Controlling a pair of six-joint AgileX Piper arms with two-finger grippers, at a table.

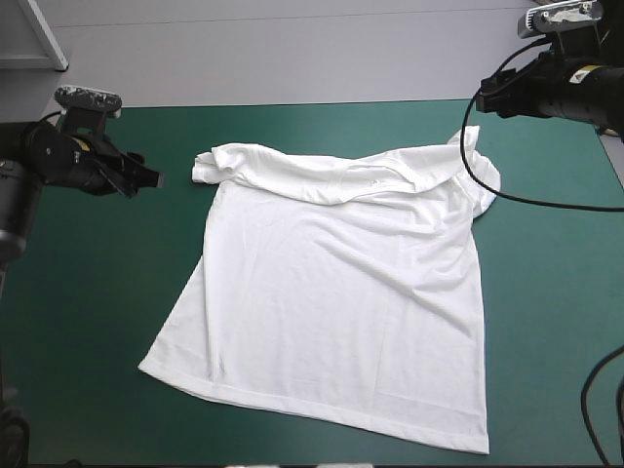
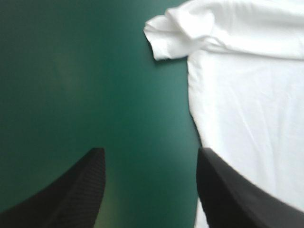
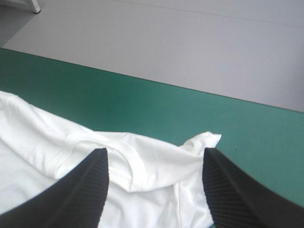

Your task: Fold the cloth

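The white T-shirt [image 1: 336, 292] lies spread flat on the teal-green cover, hem toward the near edge, its top part folded over in a wrinkled band near the far side. My left gripper [image 1: 146, 180] hovers open just left of the shirt's left sleeve [image 2: 164, 35]; in the left wrist view [image 2: 149, 164] bare cover lies between the fingers and the shirt's side edge [image 2: 247, 109] runs by one finger. My right gripper [image 3: 154, 159] stands open over the shirt's far right corner, the collar and sleeve folds [image 3: 142, 164] between its fingers. It is in sight in the high view.
Bare teal-green cover [image 1: 97, 312] stretches left of the shirt and along the right side [image 1: 556, 312]. The table's far edge [image 1: 292, 102] runs close behind the shirt's folded top, grey floor beyond it.
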